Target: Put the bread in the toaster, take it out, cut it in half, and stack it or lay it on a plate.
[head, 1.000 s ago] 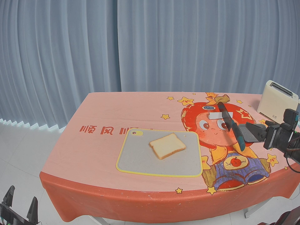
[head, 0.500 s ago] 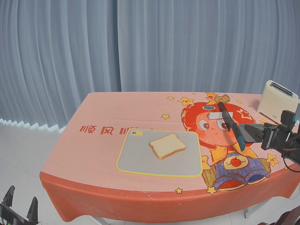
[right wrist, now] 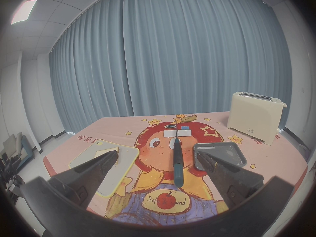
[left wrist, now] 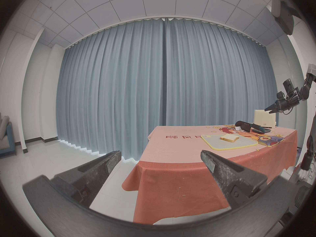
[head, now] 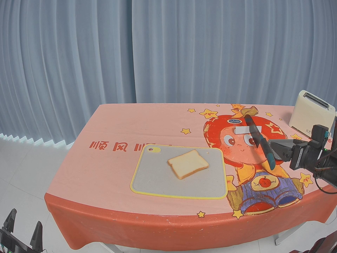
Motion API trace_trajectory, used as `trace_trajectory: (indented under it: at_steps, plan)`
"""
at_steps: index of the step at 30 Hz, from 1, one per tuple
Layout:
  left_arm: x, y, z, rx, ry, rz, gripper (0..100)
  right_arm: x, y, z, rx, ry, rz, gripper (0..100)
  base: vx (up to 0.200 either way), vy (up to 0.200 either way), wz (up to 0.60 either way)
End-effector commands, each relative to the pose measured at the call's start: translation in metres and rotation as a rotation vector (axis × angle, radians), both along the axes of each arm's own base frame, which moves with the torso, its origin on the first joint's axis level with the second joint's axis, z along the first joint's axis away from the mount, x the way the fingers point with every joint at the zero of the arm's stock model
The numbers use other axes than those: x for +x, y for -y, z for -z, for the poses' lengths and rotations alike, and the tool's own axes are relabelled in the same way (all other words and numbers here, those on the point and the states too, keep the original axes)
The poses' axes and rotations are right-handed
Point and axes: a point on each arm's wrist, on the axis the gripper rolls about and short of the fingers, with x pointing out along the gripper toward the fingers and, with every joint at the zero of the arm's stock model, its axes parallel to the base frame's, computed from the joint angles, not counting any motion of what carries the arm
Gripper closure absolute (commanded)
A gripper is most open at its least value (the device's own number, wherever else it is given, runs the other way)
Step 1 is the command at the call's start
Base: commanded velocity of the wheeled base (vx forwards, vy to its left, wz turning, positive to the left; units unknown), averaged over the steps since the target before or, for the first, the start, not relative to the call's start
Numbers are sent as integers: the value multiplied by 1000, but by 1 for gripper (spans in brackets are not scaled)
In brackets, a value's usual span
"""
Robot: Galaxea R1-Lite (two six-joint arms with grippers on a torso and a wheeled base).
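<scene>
A slice of bread [head: 188,164] lies flat on the grey, yellow-edged cutting board [head: 154,180]. To its right a knife [head: 260,142] with a teal handle rests on the tablecloth. The cream toaster [head: 311,112] stands at the far right corner. My right gripper [head: 281,147] hovers above the table just right of the knife handle, open and holding nothing. The right wrist view has the knife [right wrist: 177,158] lined up between the right gripper's [right wrist: 156,155] fingers, the bread [right wrist: 107,151] off to one side. My left gripper [head: 25,218] hangs open, low, off the table's front left corner.
A dark grey tray [right wrist: 219,153] sits beside the knife handle, between it and the toaster [right wrist: 255,116]. A small white label [head: 247,129] lies under the knife blade. Blue curtains close off the back. The table's far left part [head: 116,130] is bare cloth.
My right gripper and wrist have shifted slightly to the left, toward the knife handle. The bread, the knife and the left arm have not moved.
</scene>
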Motion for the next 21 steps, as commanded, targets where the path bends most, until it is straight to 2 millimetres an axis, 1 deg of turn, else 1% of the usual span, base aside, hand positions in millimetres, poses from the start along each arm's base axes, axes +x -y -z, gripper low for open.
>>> trace_trajectory:
  at_steps: [1,5,10,15,19,21]
  plan:
    - [1,0,5,0,-20,0,0,7,-6,0,-7,-11,-16,0,0,0,0]
    - [1,0,5,-1,-18,0,0,20,-14,-2,-15,-13,-14,0,0,0,0]
    - [1,0,5,0,-18,0,0,33,-16,1,-36,-30,23,0,0,0,0]
    - [1,0,5,0,-18,0,0,52,-9,6,-63,-53,73,0,0,0,0]
    - [1,0,5,0,-18,0,0,60,-5,10,-72,-69,97,0,0,0,0]
    - [1,0,5,0,-18,0,0,65,-2,17,-93,-88,108,0,0,0,0]
